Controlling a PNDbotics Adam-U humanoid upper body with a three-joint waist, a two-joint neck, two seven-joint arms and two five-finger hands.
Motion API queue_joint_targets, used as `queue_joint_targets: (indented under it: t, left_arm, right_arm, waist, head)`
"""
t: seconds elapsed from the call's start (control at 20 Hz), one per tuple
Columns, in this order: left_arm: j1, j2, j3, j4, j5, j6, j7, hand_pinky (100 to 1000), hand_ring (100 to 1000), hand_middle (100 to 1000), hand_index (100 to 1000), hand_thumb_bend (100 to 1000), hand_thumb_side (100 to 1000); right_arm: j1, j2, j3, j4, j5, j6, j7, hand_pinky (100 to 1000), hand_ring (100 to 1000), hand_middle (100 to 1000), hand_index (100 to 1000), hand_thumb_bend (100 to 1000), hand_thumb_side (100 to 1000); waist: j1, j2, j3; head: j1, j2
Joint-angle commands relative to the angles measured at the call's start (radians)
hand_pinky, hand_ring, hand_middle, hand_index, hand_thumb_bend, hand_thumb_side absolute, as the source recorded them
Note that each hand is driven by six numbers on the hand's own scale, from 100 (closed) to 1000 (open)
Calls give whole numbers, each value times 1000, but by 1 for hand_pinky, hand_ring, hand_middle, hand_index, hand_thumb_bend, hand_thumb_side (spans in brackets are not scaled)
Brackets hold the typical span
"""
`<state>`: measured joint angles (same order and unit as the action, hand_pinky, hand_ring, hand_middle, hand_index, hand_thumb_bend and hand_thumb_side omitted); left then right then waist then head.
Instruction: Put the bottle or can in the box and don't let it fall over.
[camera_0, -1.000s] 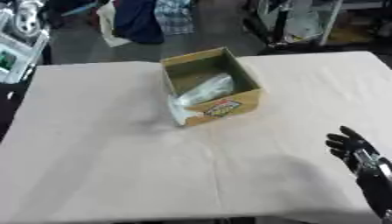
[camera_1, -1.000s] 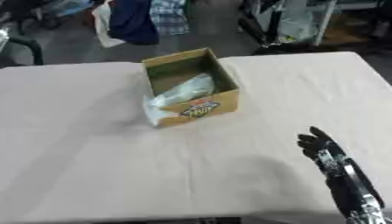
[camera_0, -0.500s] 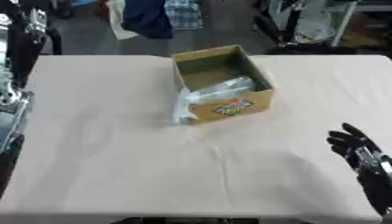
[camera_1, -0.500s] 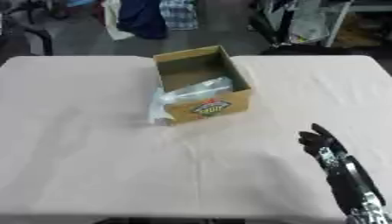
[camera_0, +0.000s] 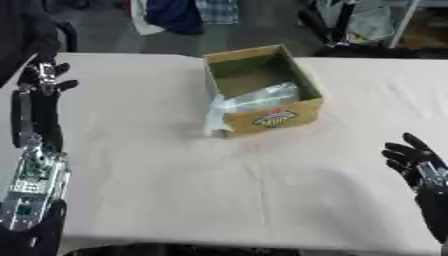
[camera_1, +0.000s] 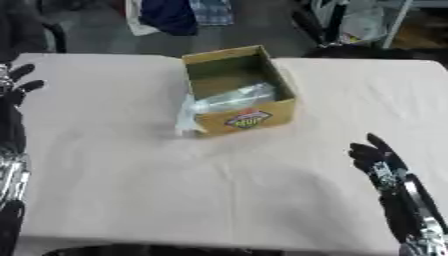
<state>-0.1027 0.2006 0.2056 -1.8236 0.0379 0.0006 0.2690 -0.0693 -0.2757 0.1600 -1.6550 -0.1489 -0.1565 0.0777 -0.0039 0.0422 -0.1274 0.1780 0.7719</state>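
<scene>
The left robot hand (camera_0: 48, 75) hangs at the frame's left edge, fingers relaxed and empty. Upper centre on the counter (camera_0: 157, 165), the box (camera_0: 262, 90) holds something pale and crinkly, seemingly light, slippery, best gripped midway. The right robot hand (camera_1: 376, 157), lower right, is spread.

A cream-covered table (camera_0: 157, 165) carries an open cardboard box (camera_0: 262, 90) near its far edge.

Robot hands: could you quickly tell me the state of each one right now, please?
Left robot hand: open, holding nothing, raised at the table's left edge.
Right robot hand: open, holding nothing, fingers up near the lower right.
</scene>
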Motion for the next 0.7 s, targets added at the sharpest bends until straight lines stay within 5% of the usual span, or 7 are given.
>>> queue_joint_targets:
  t: [0.05,0.7]
  left_arm:
    - [-10,5,-8,-5,9,5,-9,706,784,834,810,100,793]
    - [-14,-10,-18,-1,15,14,-22,702,769,819,800,100,798]
  right_arm:
    - [-9,-5,-11,-28,-10,1,-12,930,873,814,1000,100,813]
    - [-17,-4,-8,-29,-12,1,-13,931,872,813,1000,100,812]
  waist:
    - [-3,0,0]
    - [0,12,-1]
  head:
    - [-12,-2]
    - [-21,-2]
